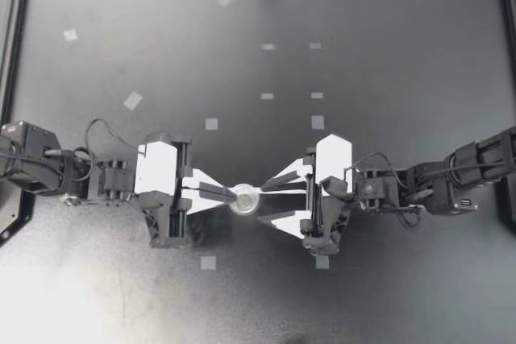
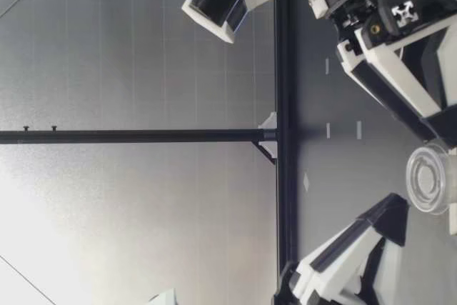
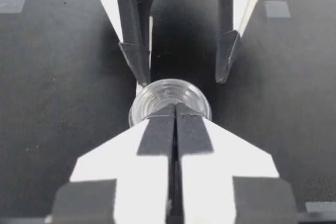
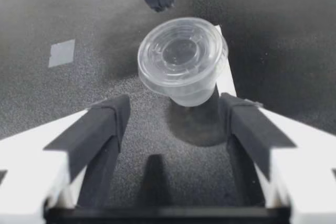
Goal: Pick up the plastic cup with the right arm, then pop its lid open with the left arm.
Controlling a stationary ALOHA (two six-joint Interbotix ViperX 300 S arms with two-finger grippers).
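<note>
Fingers of the robot's left gripper (image 1: 231,194) were pressed tight together, with no gap. Their tips sat right at the rim of the small see-through plastic cup with a lid (image 1: 243,199). The views did not show whether the tips pinched that rim or only touched it. The cup was between the two grippers, in the middle of the table near its front, and it looked a bit tipped. Whether its bottom sat flat on the table could not be told.

The right gripper (image 1: 265,201) was wide open and held nothing. The cup was just ahead of its fingertips, in line with the gap.

The step looked like the right gripper getting ready to take the cup. For that, the open fingers would need to slide on until one was on each side of the cup. Then they would need to close softly, because the cup was thin and might squash or pop away.

The dark, dull table (image 1: 387,54) had small pale tape squares (image 1: 133,101) on it. Past the table's far edge stood a black frame bar (image 2: 283,105), and behind that a plain grey wall (image 2: 143,55).
</note>
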